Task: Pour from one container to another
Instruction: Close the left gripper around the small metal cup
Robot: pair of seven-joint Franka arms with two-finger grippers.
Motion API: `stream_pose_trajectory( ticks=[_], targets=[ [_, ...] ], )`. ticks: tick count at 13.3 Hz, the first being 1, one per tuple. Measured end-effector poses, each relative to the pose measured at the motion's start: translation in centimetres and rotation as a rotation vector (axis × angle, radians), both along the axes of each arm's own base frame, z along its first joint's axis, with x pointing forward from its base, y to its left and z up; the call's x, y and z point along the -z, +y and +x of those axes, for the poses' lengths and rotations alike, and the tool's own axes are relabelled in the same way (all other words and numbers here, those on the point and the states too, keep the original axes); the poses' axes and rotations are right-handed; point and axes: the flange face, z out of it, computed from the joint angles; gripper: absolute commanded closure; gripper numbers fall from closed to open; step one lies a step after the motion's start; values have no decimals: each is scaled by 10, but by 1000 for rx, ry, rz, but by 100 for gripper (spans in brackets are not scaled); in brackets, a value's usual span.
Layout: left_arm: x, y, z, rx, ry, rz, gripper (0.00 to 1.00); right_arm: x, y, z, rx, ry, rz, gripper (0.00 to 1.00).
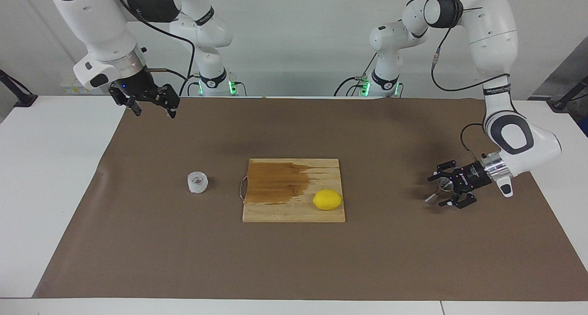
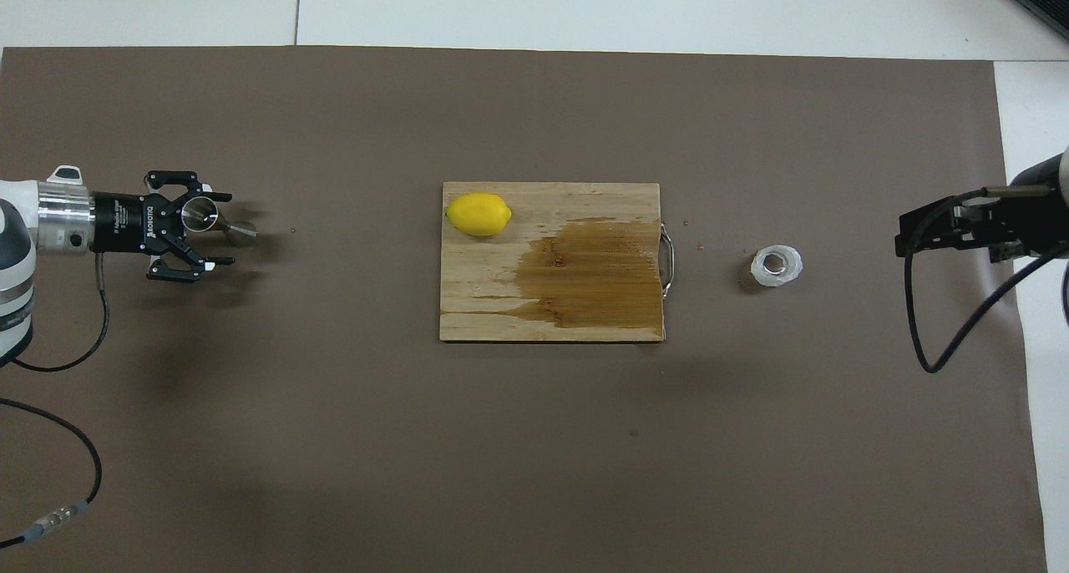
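Note:
A small steel jigger (image 1: 432,197) (image 2: 201,215) stands on the brown mat toward the left arm's end of the table. My left gripper (image 1: 437,191) (image 2: 224,229) lies low and sideways, open, with one finger on each side of the jigger. I cannot tell whether they touch it. The squat translucent whitish cup (image 1: 197,182) (image 2: 776,266) stands alone on the mat toward the right arm's end. My right gripper (image 1: 153,109) (image 2: 905,234) hangs open and empty, high over the mat's edge at that end, well apart from the cup.
A wooden cutting board (image 1: 294,211) (image 2: 501,310) with a dark wet stain and a metal handle lies mid-table between the cup and the jigger. A yellow lemon (image 1: 327,199) (image 2: 478,214) rests on its corner. Brown mat (image 1: 294,260) covers the white table.

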Motion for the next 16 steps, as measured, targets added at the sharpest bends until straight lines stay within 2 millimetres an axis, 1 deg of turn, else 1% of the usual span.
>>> stream_pose_trajectory(
  ticks=[1,2,3,4,5,6,13,16],
  targets=[
    [0,1,-2,-4,1,-4,14,0,0,0,0,0,0,0],
    [1,2,-4,-13,2,-13,33,0,0,0,0,0,0,0],
    [3,2,-6,-23,3,-25,50,0,0,0,0,0,0,0],
    [4,3,-8,-29,5,-33,69,0,0,0,0,0,0,0],
    [5,3,-10,-34,5,-39,90,0,0,0,0,0,0,0],
    [5,4,-11,-36,5,-43,100,0,0,0,0,0,0,0],
    [-4,2,-9,-89,-15,-131,100,0,0,0,0,0,0,0],
    [-16,-9,-6,-89,-25,-200,100,0,0,0,0,0,0,0]
  ],
)
